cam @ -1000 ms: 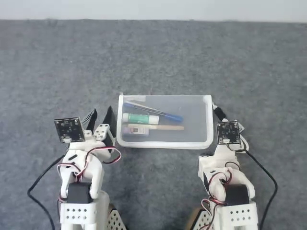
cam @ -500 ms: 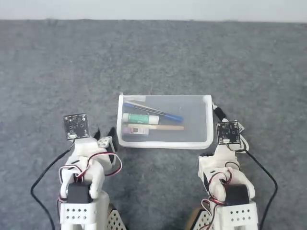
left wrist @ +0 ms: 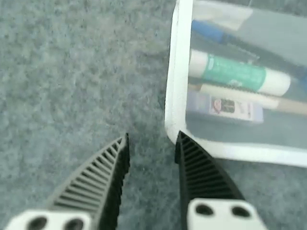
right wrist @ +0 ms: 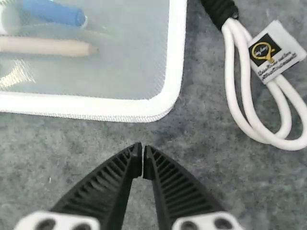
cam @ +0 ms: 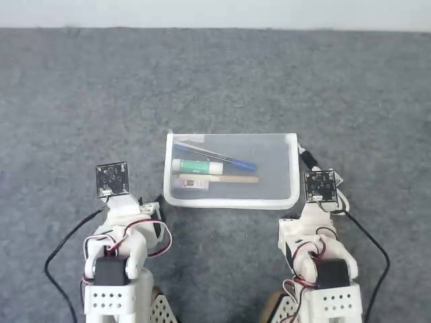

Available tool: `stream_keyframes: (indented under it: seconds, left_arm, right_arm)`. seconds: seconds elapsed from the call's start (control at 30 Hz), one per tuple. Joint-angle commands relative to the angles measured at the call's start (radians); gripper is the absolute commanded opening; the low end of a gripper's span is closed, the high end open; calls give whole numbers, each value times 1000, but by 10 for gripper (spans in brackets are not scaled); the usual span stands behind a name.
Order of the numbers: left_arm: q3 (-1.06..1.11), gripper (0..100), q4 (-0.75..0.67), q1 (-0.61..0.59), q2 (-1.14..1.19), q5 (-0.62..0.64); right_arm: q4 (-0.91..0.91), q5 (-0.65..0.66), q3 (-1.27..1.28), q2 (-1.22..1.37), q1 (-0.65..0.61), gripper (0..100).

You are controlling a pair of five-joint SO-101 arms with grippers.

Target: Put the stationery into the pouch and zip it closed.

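Left pincer spread, empty, beside the pouch corner; right pincer pressed together near the pull cord: either could snag and drag the light pouch.

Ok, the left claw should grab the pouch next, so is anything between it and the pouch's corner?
Nothing visible does. The left claw is open right beside a corner of the pouch, with bare grey carpet in the gap.
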Motion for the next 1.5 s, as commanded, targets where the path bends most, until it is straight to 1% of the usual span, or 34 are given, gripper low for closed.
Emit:
stream_keyframes:
  seconds: [0.0, 0.2, 0.33, 0.4, 0.47, 0.5, 1.47]
  left_arm:
    - [-13, 148, 35, -8, -8, 14]
    - [-13, 148, 34, -101, -8, 15]
    - [-13, 140, 35, -110, -8, 17]
    - [-13, 90, 35, -109, -8, 17]
    - [-13, 14, 35, -107, -8, 17]
    - [-13, 5, 35, -107, -8, 17]
    - [-13, 11, 35, -114, -8, 15]
  right_arm:
    - [5, -2, 20, -15, -4, 6]
    - [5, -2, 20, -15, -4, 6]
    - [5, -2, 20, -15, -4, 6]
    - [5, -2, 20, -15, -4, 6]
    - [5, -2, 20, -15, -4, 6]
    - [5, -2, 20, -15, -4, 6]
    - [5, -2, 20, -15, -4, 6]
